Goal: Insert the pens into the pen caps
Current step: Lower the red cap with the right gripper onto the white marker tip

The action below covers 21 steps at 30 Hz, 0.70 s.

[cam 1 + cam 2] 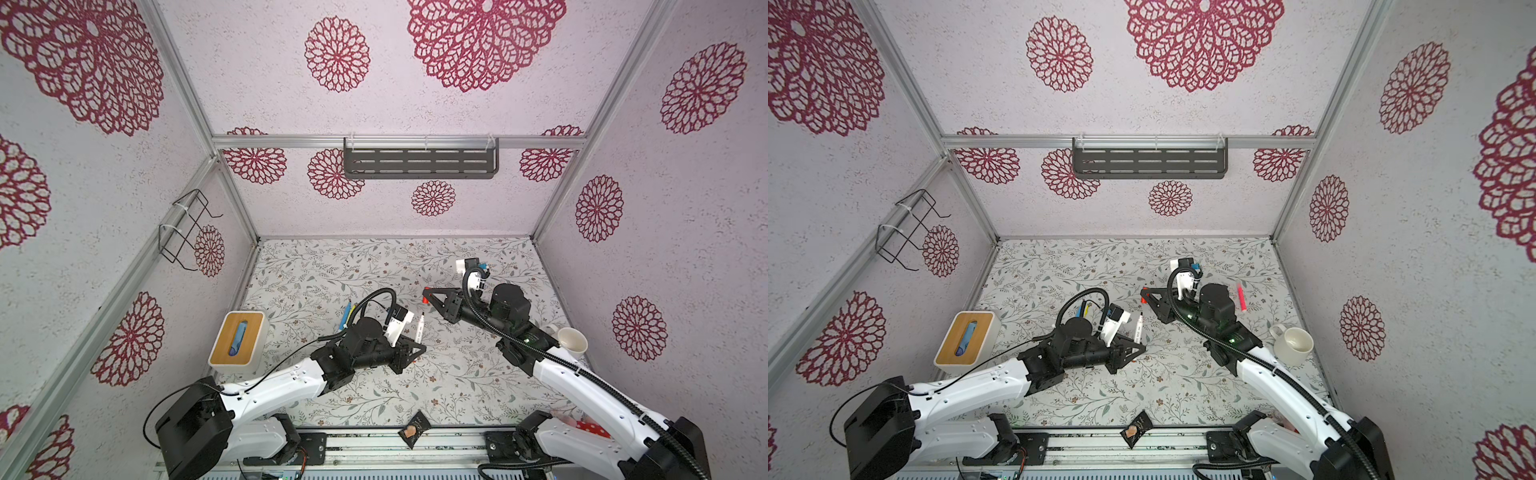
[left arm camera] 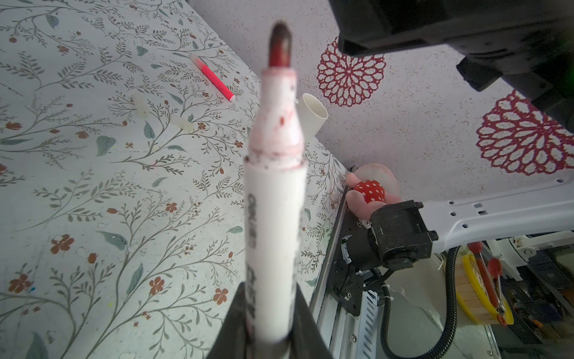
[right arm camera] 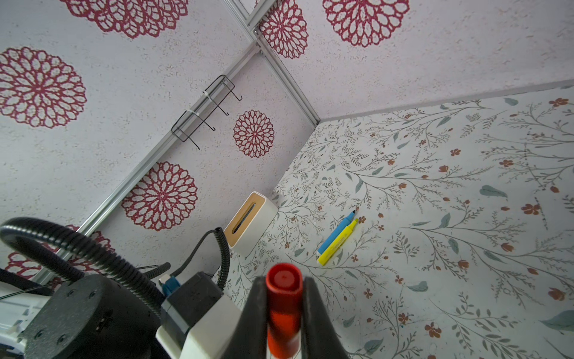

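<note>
My left gripper (image 1: 419, 348) (image 2: 270, 298) is shut on the white barrel of a pen (image 1: 420, 328) (image 2: 275, 199), whose bare dark red tip points away from the gripper. My right gripper (image 1: 428, 294) (image 3: 283, 287) is shut on a red-orange pen cap (image 1: 425, 296) (image 3: 284, 295). In both top views a short gap separates the pen's tip from the cap. A blue pen (image 3: 337, 231) and a yellow pen (image 3: 338, 244) lie side by side on the table behind my left arm. A pink pen (image 1: 1241, 297) (image 2: 214, 79) lies at the right, with two pale stubby caps (image 2: 141, 105) near it.
A wood-topped white box (image 1: 237, 338) stands at the left wall. A white mug (image 1: 1292, 345) sits at the right beside my right arm. A dark packet (image 1: 415, 428) lies on the front rail. A red dotted toy (image 2: 369, 191) rests at the table's front right corner.
</note>
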### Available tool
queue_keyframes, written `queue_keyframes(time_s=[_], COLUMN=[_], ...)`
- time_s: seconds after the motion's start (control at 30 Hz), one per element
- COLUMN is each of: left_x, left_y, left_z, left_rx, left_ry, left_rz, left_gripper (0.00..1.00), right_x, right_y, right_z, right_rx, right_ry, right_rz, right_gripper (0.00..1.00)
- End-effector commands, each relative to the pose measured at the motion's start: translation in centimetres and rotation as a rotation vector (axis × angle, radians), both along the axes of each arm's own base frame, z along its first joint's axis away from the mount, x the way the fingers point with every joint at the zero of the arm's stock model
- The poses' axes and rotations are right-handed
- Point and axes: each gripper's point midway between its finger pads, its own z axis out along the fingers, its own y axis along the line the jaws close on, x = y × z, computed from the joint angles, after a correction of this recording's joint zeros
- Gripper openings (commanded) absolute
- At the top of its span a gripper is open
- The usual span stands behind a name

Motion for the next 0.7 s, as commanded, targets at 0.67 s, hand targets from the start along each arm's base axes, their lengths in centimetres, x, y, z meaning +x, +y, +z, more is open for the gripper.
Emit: queue_keyframes(time_s=[0.67], left_x=[0.13], left_y=[0.3], left_z=[2.05], left_rx=[-0.013], left_ry=[-0.085], left_rz=[0.012], left_gripper=[0.0], right_x=[-1.52], right_y=[0.43], right_z=[1.19], right_rx=[0.024], right_ry=[-0.049], right_rz=[0.023], right_gripper=[0.04])
